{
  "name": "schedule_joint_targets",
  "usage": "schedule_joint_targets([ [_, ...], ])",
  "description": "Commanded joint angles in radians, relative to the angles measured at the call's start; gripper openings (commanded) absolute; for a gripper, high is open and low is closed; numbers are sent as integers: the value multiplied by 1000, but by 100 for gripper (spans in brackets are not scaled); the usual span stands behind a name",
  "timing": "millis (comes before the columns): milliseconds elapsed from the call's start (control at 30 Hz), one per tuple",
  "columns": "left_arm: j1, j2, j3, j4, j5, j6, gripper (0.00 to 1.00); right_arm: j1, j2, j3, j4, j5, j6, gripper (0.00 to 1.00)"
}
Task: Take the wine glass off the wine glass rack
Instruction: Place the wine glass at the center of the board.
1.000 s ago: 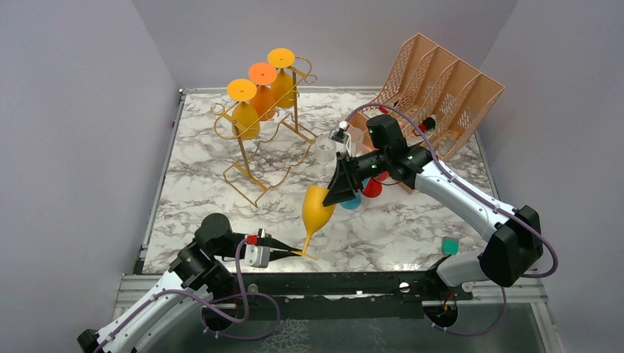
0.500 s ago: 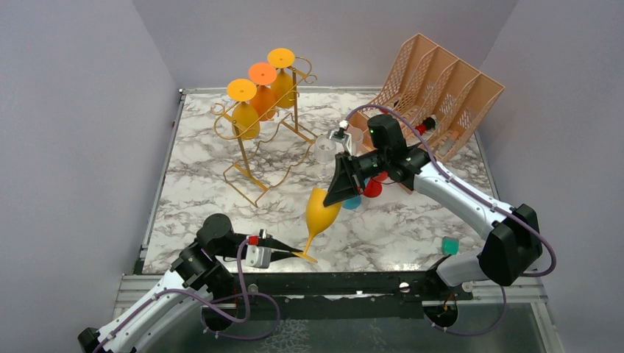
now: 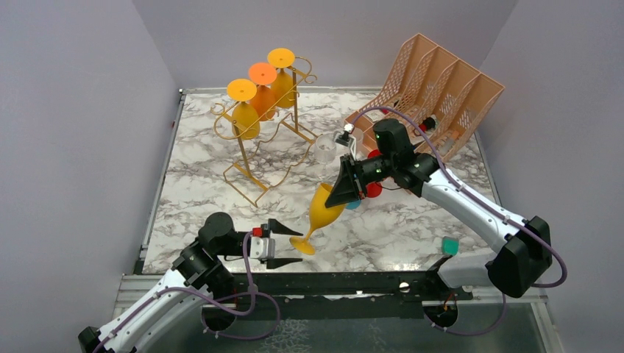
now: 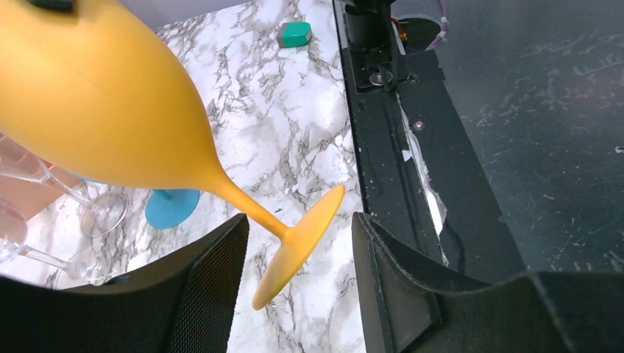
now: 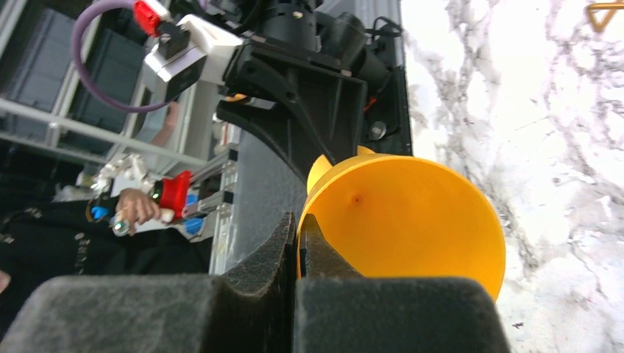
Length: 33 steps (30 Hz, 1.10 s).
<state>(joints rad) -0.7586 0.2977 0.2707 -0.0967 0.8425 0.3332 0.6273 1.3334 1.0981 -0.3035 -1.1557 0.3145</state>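
Yellow and matte, the wine glass (image 3: 324, 208) leans over the front of the marble bench (image 3: 206, 184) in the top view. It is well apart from the gold wire rack (image 3: 254, 151), where 3 other glasses (image 3: 263, 84) hang upside down by their feet. The right tool (image 3: 344, 193) is clenched on the bowl's rim and carries the glass, so the task looks close to done. The left tool (image 3: 285, 243) sits at the foot with its jaws apart, grasping nothing.

From the left wrist, the round foot (image 4: 298, 246) hangs tilted between the 2 fingers (image 4: 202, 294), seemingly touching neither. Its lower edge is well clear of the bench.

From the right wrist, the 2 fingers (image 5: 257, 261) press together on the thin rim, 1 inside the bowl and 1 outside. So narrow a pinch on a slanted glass could let it swing, which suggests a slow move to set it down.
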Motion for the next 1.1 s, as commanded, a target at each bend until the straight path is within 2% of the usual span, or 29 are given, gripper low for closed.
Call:
schedule_joint_targets([
  [0, 4, -6, 17, 32, -31, -36, 69, 6, -49, -22, -74, 158, -36, 1],
  [33, 4, -9, 19, 32, -41, -41, 73, 7, -59, -32, -77, 181, -32, 1],
  [67, 4, -13, 21, 32, -60, -49, 91, 8, -72, -46, -76, 203, -28, 1],
  [100, 4, -18, 23, 31, -84, -56, 98, 10, -83, -58, -78, 229, -24, 1],
  [200, 5, -35, 27, 14, -225, -80, 99, 27, -118, -88, -108, 329, -17, 1],
  [300, 6, -42, 31, 8, -407, -126, 99, 86, -156, -108, -164, 498, -9, 1],
  [433, 7, -28, 42, 26, -526, -194, 99, 149, -224, -133, -234, 709, 9, 1],
  [533, 11, 4, 60, 50, -628, -321, 99, 167, -281, -160, -286, 821, 35, 1],
  [600, 12, 33, 76, 45, -774, -440, 99, 168, -320, -180, -315, 875, 48, 1],
  [833, 13, 94, 128, -22, -811, -496, 99, 169, -397, -181, -425, 1022, 79, 1],
  [967, 13, 86, 162, -104, -917, -618, 99, 169, -430, -185, -456, 1132, 100, 1],
  [1067, 13, 62, 168, -161, -944, -637, 99, 168, -444, -184, -472, 1224, 134, 1],
])
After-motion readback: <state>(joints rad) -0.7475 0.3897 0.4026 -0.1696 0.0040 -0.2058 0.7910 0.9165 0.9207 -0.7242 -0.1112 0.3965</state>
